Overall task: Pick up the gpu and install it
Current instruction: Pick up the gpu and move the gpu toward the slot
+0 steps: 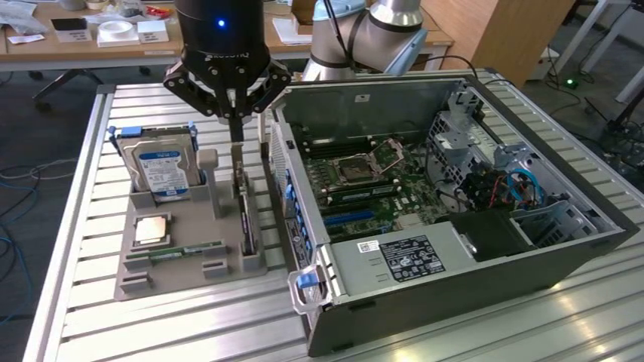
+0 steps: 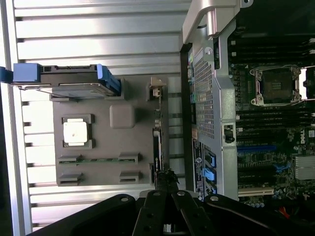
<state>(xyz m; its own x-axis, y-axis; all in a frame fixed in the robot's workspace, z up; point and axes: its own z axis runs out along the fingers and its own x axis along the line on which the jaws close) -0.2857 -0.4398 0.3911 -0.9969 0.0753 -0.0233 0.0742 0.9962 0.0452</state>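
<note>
The gripper (image 1: 237,148) (image 2: 167,178) hangs straight down over the grey parts holder (image 1: 166,280) (image 2: 106,147), with its two fingers pressed together on the top edge of the gpu (image 1: 246,219) (image 2: 157,142). The gpu stands on edge in a narrow slot along the side of the holder nearest the computer case (image 1: 443,298) (image 2: 204,98). Its silver bracket is at the end closer to the hard drive (image 1: 161,170) (image 2: 64,81). In the wrist view the fingertips meet right at the card's dark edge, at the end away from the bracket, and the card's lower part sits down in the slot. The hard drive, with its blue-white label and blue side rails, stands upright in its own cradle on the same holder. A square silver processor (image 1: 151,228) (image 2: 75,132) lies flat in a recess in front of the drive, and a narrow green RAM stick (image 1: 186,250) (image 2: 98,159) lies beside the processor. The holder rests on the ribbed aluminium counter (image 1: 181,328) (image 2: 98,39), just beside the case. The case lies open on its side with the motherboard (image 1: 363,177) (image 2: 266,123) facing up. In the exterior view a labelled power supply (image 1: 397,260) is inside the case at its near end.
</note>
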